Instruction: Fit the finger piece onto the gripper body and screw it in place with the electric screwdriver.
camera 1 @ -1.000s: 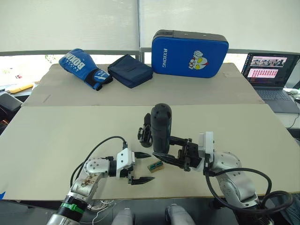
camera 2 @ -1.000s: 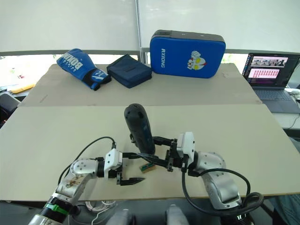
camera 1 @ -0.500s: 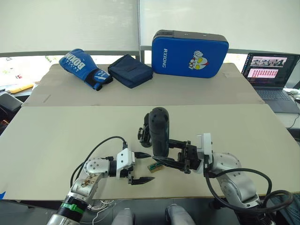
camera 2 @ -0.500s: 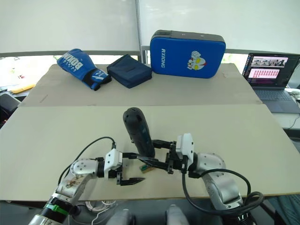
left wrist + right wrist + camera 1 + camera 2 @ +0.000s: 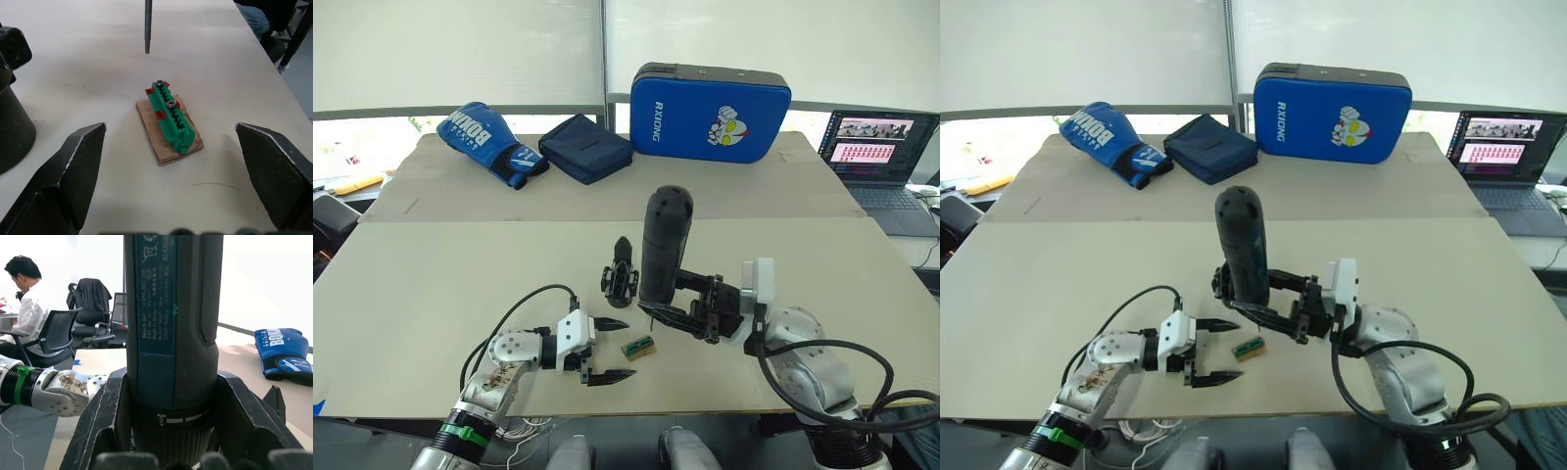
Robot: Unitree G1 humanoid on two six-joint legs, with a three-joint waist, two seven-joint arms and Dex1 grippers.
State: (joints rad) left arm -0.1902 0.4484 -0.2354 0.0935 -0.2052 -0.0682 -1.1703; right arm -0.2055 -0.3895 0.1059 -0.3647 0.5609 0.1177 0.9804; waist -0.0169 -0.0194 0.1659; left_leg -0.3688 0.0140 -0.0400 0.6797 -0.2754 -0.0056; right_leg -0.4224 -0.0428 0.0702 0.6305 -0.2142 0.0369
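matt plastic electric screwdriver (image 5: 662,247), metal bit

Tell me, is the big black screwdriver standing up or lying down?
Standing up. The right end effector holds the electric screwdriver nearly upright, rounded end up, thin bit pointing down above the table.

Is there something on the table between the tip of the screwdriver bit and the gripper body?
Nothing visible: the electric screwdriver, held upright in the right gripper, hangs beside the gripper body; the green block lies nearer the robot.

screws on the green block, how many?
2 on the green block: one screw at the end nearer the screwdriver bit, one screw mid-block. Others may be hidden.
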